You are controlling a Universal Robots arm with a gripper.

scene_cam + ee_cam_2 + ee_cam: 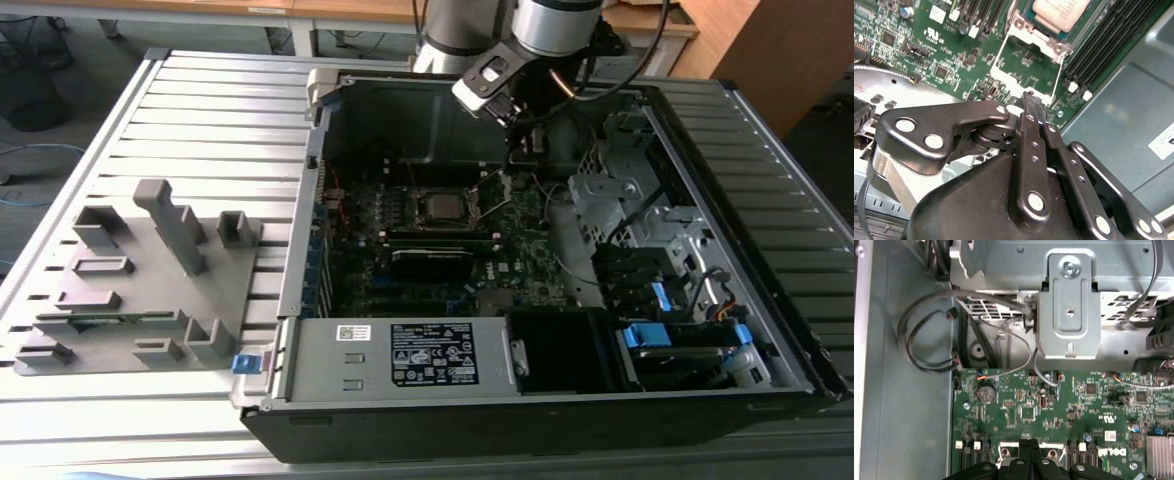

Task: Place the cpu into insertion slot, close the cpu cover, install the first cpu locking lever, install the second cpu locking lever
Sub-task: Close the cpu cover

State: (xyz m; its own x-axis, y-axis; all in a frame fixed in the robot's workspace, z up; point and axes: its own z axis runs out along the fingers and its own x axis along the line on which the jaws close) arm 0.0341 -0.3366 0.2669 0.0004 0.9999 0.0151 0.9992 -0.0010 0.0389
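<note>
Reaching down from the upper middle of the exterior frame, the arm leans into the open computer case, with its gripper tipped toward the green motherboard. In the second wrist view the fingers are pressed together, with nothing visible between them. This view also shows the cpu close up with a silver frame along its edge. The first wrist view shows grey cables and a metal bracket beyond the board. In the exterior view the cpu sits in the insertion slot, lower than the gripper and toward the exterior view's left, near it but apart.
</note>
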